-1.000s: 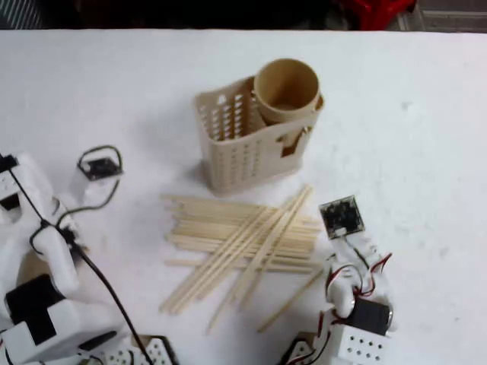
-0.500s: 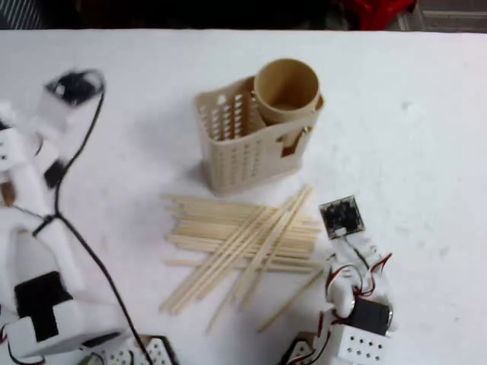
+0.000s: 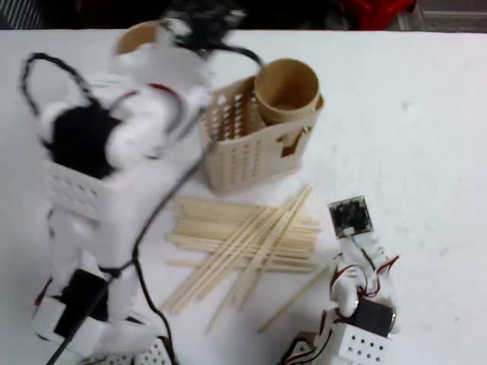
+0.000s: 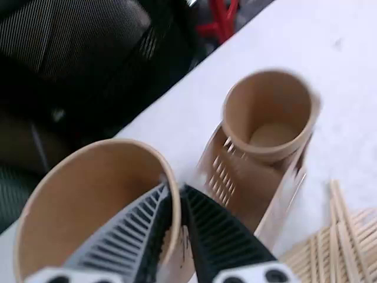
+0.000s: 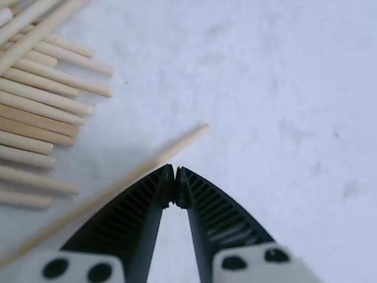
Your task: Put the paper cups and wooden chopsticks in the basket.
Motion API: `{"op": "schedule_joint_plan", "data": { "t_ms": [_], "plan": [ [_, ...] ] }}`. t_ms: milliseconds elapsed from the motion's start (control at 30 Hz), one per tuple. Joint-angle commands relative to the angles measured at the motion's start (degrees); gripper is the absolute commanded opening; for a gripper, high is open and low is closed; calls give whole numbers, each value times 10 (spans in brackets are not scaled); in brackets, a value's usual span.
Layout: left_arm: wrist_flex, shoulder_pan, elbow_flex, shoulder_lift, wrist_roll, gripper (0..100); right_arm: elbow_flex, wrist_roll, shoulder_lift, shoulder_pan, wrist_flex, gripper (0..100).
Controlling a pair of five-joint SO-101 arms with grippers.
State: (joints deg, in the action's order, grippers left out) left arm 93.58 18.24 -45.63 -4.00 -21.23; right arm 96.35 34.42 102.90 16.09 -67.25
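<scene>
tan paper cup [image 4: 70, 183], round-mouthed, rim pinched in the left gripper [image 4: 177, 191] near the slotted cream basket [image 4: 235, 183], right gripper [image 5: 175, 177] pressed together

we log white left arm [image 3: 137, 175], white right arm [image 3: 358, 346] | black cable [image 3: 163, 205] | red wires [image 3: 380, 266] at 5 o'clock | black ribbed fingers [image 5: 141, 224]

counter [image 3: 426, 114]: white, spread across most of the frame | red object [image 3: 377, 11]: seen at upper right edge | dark mesh chair [image 4: 70, 35]: seen upper left
</scene>
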Motion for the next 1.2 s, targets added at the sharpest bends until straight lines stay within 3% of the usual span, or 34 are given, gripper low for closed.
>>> {"op": "schedule_joint_plan", "data": {
  "t_ms": [0,300,500,1167],
  "plan": [
    [-100,81,-16,-12,18,23,4,-35,4,11,15,17],
    [-391,138,186,-12,5,23,4,-44,5,12,15,17],
    [-498,148,301,-12,5,24,4,-44,5,12,15,17],
    [-462,145,332,-17,5,94,4,-44,5,11,15,17]
  ]
}}
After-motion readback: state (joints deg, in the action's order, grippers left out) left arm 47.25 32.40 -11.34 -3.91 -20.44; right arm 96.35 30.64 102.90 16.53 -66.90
